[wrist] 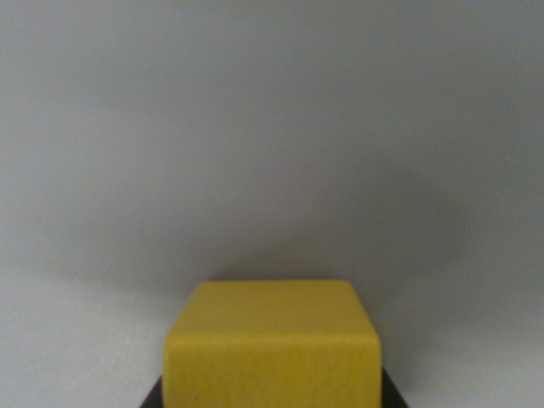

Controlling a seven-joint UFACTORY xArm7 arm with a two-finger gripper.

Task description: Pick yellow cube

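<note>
Wrist view shows a solid yellow cube with rounded edges and a matte, faintly grained surface [272, 344] sitting at the bottom centre of the picture, cut off by the lower edge. Its top face is seen foreshortened as a paler yellow trapezoid, and its front face is a slightly darker, mustard yellow below a soft horizontal edge. The cube looks square to the camera, neither tilted nor turned.

Two small dark wedges show at the bottom corners of the cube, one at the wrist view's left and one at the wrist view's right, each touching or lying just beside the cube's lower side. They are too little seen to tell whether they are parts of the gripper [272, 405] or shadow. I cannot tell how wide the pincer stands or whether it has hold of the cube, since no fingers are plainly visible.

Behind and around the cube stretches a plain, pale grey surface [272, 127], smooth and without marks. A broad soft shadow spreads over it above and to both sides of the cube, darkest just behind the cube's far top edge and fading outward. The lower left and lower right areas of the surface look lighter.
</note>
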